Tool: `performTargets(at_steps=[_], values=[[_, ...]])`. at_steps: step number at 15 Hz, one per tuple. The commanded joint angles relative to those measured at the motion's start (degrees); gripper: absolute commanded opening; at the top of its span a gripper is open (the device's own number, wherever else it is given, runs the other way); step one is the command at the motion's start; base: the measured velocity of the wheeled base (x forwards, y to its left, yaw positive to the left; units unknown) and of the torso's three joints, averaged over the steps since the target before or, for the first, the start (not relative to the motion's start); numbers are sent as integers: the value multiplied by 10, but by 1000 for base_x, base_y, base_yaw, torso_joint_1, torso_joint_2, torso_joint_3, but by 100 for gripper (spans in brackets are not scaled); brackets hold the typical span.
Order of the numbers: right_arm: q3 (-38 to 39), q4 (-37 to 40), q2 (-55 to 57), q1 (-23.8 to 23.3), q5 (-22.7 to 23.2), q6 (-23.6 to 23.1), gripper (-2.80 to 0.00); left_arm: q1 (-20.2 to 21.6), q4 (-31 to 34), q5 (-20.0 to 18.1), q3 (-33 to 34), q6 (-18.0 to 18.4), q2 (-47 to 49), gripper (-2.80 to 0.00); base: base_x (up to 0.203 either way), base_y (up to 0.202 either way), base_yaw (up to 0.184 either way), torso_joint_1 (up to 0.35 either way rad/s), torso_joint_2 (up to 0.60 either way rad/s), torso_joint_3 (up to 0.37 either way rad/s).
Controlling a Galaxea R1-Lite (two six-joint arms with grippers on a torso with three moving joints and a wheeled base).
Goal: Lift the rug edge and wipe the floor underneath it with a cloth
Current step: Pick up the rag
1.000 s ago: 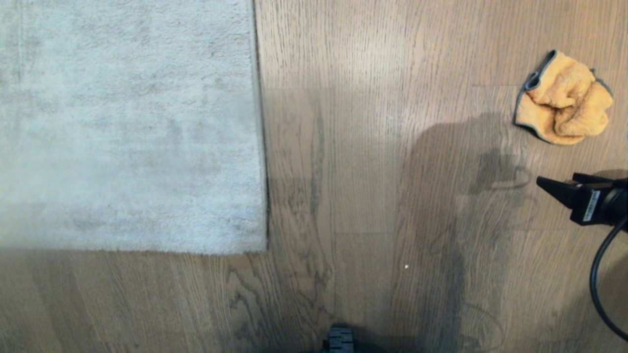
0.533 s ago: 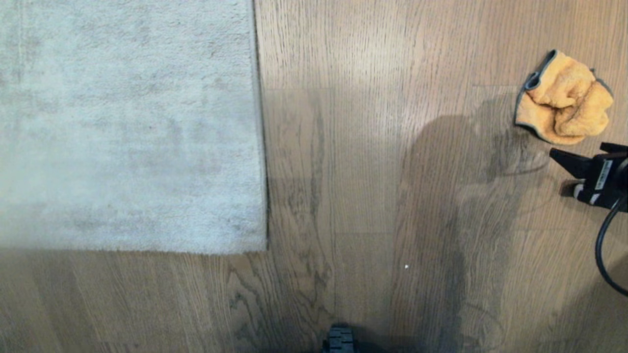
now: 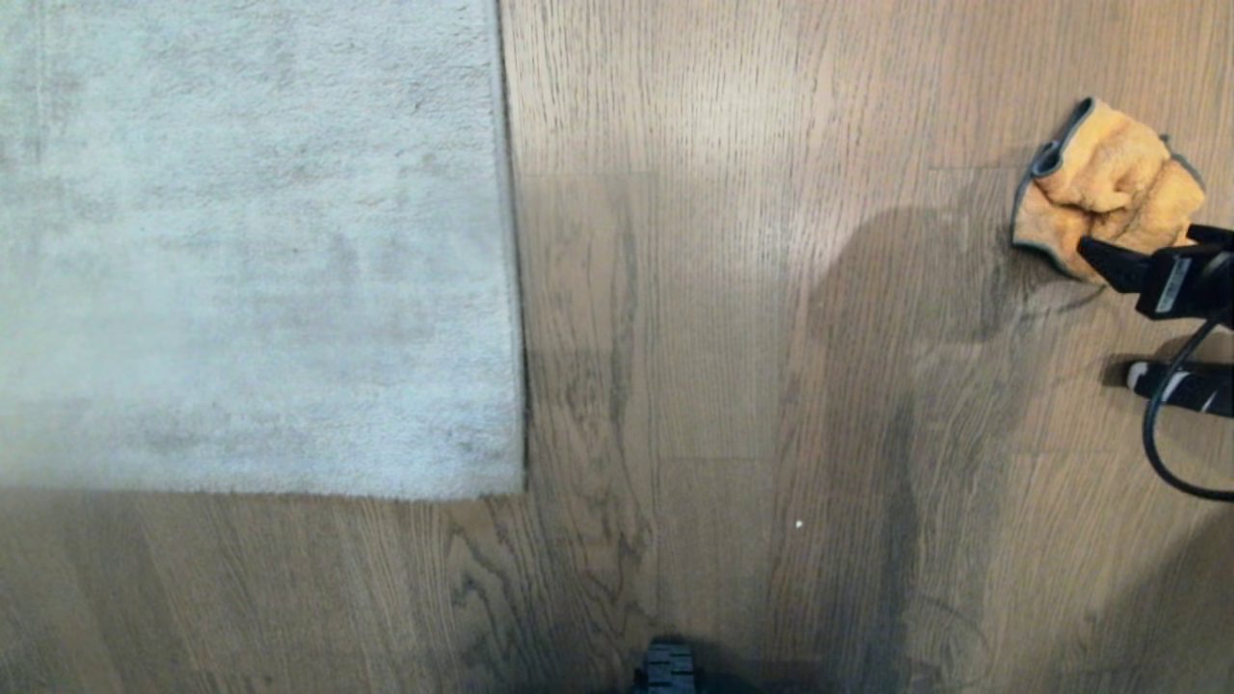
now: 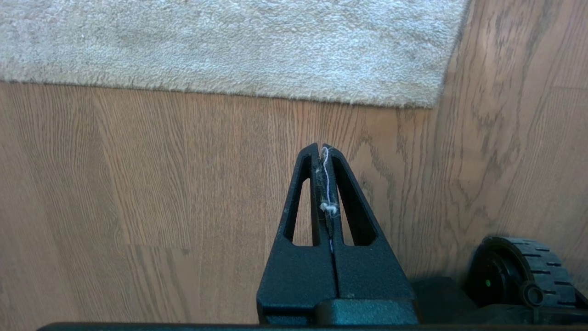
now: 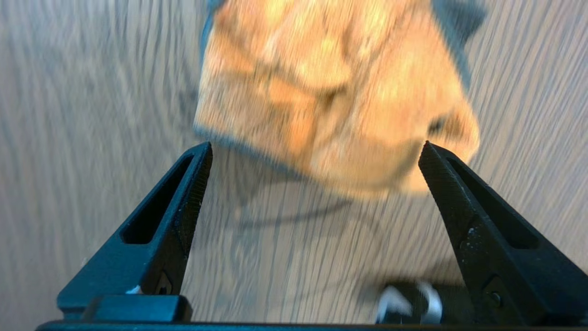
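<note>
The pale grey rug (image 3: pixel 251 241) lies flat on the left, and its rug edge (image 3: pixel 511 289) runs straight down to a square corner (image 3: pixel 521 492). A crumpled orange cloth (image 3: pixel 1109 188) with a grey hem rests on the wood floor (image 3: pixel 723 337) at the far right. My right gripper (image 3: pixel 1136 237) is open wide at the cloth's near side, its fingertips level with the cloth's (image 5: pixel 330 82) near rim and nothing between them. My left gripper (image 4: pixel 320 147) is shut, with only a wisp of white lint between the fingers, over bare floor short of the rug corner (image 4: pixel 432 103).
A black cable (image 3: pixel 1157 453) loops down from the right wrist. A black piece with white marks (image 3: pixel 1176 386) sits on the floor just below that gripper. The base's wheel (image 4: pixel 514 271) is beside the left gripper, and part of the base (image 3: pixel 668 670) shows at the bottom edge.
My right gripper has travelled forward across the floor to the cloth, and its fingers have spread wider. The rug, the cloth and the left arm have stayed put.
</note>
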Motion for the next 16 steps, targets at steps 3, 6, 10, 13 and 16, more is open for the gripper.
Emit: performTargets(at_steps=[3,6,10,13,16], values=[[-24,-33,48,-6,1,1,0,0,0,0,0,0,0,-280,0,0,0,0,0,0],[-45,-37,69,-22,1,1,0,0,0,0,0,0,0,-280,0,0,0,0,0,0],[-70,-38,96,-42,2,10,0,0,0,0,0,0,0,-280,0,0,0,0,0,0],[-82,-40,102,-42,2,35,0,0,0,0,0,0,0,-280,0,0,0,0,0,0],[-82,-74,115,-42,2,44,0,0,0,0,0,0,0,-280,0,0,0,0,0,0]])
